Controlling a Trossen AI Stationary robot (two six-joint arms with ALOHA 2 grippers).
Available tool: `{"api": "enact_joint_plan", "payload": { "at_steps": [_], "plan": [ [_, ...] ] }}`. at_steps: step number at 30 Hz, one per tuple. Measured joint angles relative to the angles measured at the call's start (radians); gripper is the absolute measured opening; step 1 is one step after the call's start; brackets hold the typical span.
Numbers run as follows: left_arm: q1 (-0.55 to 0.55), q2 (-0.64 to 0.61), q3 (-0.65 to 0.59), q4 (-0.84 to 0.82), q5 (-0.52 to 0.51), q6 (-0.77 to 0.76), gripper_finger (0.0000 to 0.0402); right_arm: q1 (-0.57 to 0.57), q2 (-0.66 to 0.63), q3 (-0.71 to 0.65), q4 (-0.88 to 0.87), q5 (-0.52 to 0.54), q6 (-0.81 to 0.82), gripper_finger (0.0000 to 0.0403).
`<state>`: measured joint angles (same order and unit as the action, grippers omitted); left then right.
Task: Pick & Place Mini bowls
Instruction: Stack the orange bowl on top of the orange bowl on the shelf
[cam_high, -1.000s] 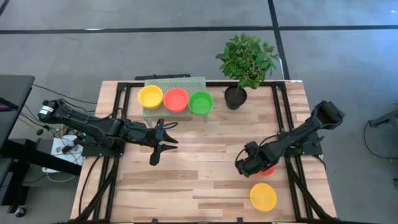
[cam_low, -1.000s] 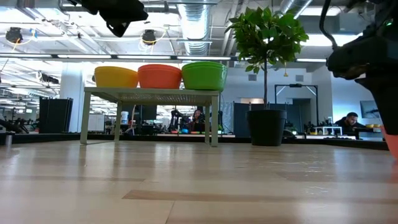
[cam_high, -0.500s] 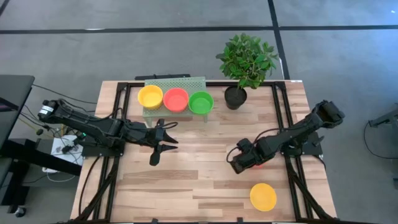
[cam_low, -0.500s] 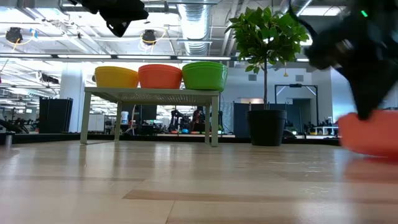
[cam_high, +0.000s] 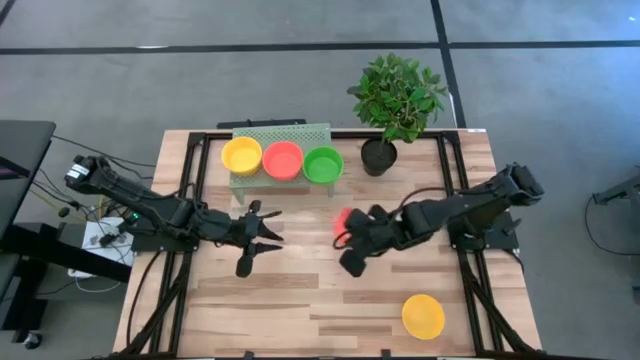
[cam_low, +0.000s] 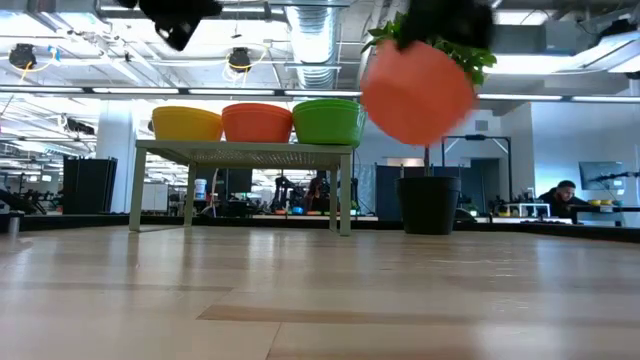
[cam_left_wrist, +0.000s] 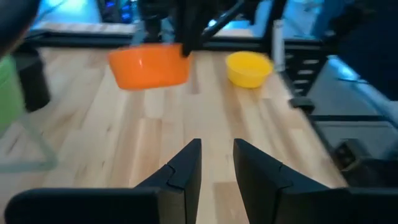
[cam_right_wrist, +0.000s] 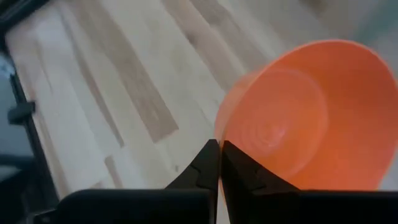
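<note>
Wooden planks form the table (cam_high: 300, 300), with a pale green rack (cam_high: 280, 135) at the far edge carrying three mini bowls: yellow (cam_high: 241, 155), red (cam_high: 283, 159) and green (cam_high: 323, 164). A potted plant (cam_high: 395, 100) stands just right of it. Another yellow bowl (cam_high: 423, 315) sits near the right front corner. The right gripper (cam_high: 352, 238), over mid-table, is clenched on the rim of an orange-red bowl (cam_low: 418, 92), holding it tilted, clear of the wood. The left gripper (cam_high: 258, 235) hangs empty left of centre, fingers apart. Glossy, thin plastic, the bowl looks light and stiff but probably slippery; the rim is the only real hold.
</note>
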<state>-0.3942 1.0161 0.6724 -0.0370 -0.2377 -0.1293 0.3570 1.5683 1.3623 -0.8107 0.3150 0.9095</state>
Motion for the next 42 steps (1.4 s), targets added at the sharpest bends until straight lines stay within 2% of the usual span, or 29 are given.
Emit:
{"api": "enact_joint_plan", "payload": {
  "at_steps": [5, 7, 10, 14, 18, 24, 28, 37, 42],
  "plan": [
    [-0.040, -0.008, -0.054, -0.009, -0.228, -0.116, 0.0095, -0.043, 0.150, 0.235, -0.049, -0.003, -0.386, 0.0002],
    [-0.041, -0.028, -0.067, -0.009, -0.279, -0.150, 0.0095, -0.065, 0.212, 0.350, -0.093, 0.000, -0.527, 0.0002],
    [-0.044, -0.069, -0.069, -0.013, -0.285, -0.166, 0.0095, -0.105, 0.290, 0.534, -0.136, 0.000, -0.689, 0.0003],
    [-0.062, -0.135, -0.069, -0.099, -0.286, -0.168, 0.0095, -0.157, 0.372, 0.765, -0.175, 0.001, -0.891, 0.0005],
    [-0.083, -0.162, -0.069, -0.155, -0.286, -0.168, 0.0095, -0.230, 0.434, 0.911, -0.178, 0.001, -1.050, 0.0004],
    [-0.089, -0.161, -0.069, -0.157, -0.285, -0.167, 0.0095, -0.362, 0.533, 0.967, -0.192, -0.006, -1.155, 0.0004],
    [-0.089, -0.161, -0.069, -0.157, -0.285, -0.165, 0.0095, -0.426, 0.573, 0.971, -0.197, -0.064, -1.197, 0.0004],
    [-0.085, -0.161, -0.069, -0.155, -0.321, -0.164, 0.0095, -0.489, 0.598, 0.971, -0.235, -0.130, -1.207, 0.0008],
    [-0.085, -0.161, -0.069, -0.154, -0.322, -0.164, 0.0095, -0.488, 0.594, 0.971, -0.196, -0.131, -1.221, 0.0011]
  ]
}}
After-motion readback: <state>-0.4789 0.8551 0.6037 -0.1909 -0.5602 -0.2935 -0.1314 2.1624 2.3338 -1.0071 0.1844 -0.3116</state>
